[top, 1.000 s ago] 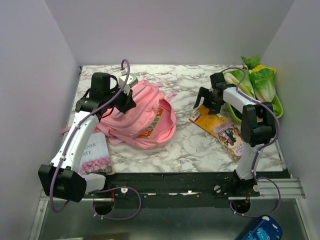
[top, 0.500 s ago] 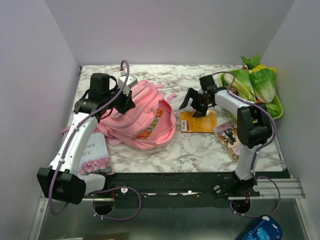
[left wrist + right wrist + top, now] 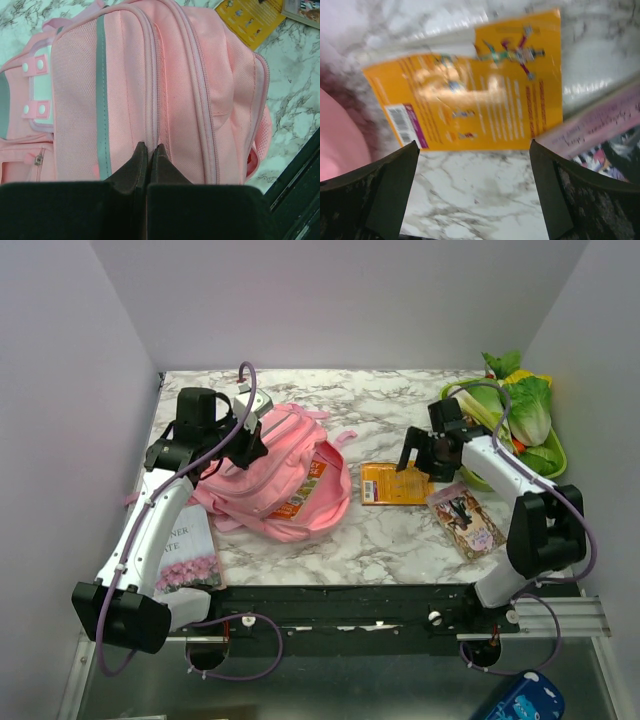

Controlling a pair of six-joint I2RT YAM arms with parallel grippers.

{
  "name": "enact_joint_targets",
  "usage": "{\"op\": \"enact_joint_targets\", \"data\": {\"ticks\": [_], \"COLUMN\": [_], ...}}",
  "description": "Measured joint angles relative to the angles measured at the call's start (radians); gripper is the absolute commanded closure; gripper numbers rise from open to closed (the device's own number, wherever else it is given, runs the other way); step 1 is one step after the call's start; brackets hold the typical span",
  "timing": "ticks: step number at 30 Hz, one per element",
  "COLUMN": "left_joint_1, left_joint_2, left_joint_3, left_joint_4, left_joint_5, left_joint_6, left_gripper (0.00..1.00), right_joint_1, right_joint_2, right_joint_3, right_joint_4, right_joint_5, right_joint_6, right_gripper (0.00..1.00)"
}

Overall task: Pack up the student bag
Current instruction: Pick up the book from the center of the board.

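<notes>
The student bag [image 3: 275,475] — pink, slumped in a soft heap — lay on the left half of the marble table [image 3: 390,535]. The left gripper [image 3: 149,151] was pressed together, its tips against the bag's zip seam. To the right, the right gripper [image 3: 420,455] hung spread wide above an orange booklet [image 3: 396,483].

Book [image 3: 195,552] cover: partial "…NER …ATE"; rest illeg.

Student bag [image 3: 280,480] left — booklet [image 3: 396,483] right
</notes>
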Motion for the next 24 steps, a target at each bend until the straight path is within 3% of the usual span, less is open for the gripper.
{"op": "enact_joint_targets", "data": {"ticks": [4, 5, 7, 8, 11, 14, 24], "left_joint_1": [0.0, 0.0, 0.0, 0.0, 0.001, 0.002, 0.018], "left_joint_2": [0.0, 0.0, 0.0, 0.0, 0.0, 0.0, -0.008], "left_joint_3": [0.0, 0.0, 0.0, 0.0, 0.0, 0.0, 0.0], "left_joint_4": [0.0, 0.0, 0.0, 0.001, 0.001, 0.002, 0.002], "left_joint_5": [0.0, 0.0, 0.0, 0.0, 0.0, 0.0, 0.0], "left_joint_6": [0.0, -0.002, -0.003, -0.005, -0.01, -0.011, -0.011], "left_gripper": [1.0, 1.0, 1.0, 1.0, 1.0, 1.0, 1.0], "right_joint_1": [0.008, 0.03, 0.046, 0.061, 0.128, 0.168, 0.18], "right_joint_2": [-0.111, -0.171, -0.174, -0.175, -0.162, -0.095, 0.159], "right_joint_3": [-0.199, -0.319, -0.331, -0.339, -0.341, -0.312, -0.11], "right_joint_4": [0.004, 0.022, 0.036, 0.053, 0.088, 0.116, 0.173], "right_joint_5": [-0.024, -0.076, -0.09, -0.103, -0.139, -0.176, -0.199], "right_joint_6": [-0.007, -0.001, 0.003, 0.01, 0.031, 0.043, 0.112], "right_gripper": [0.0, 0.08, 0.14, 0.23, 0.4, 0.51, 0.59]}}
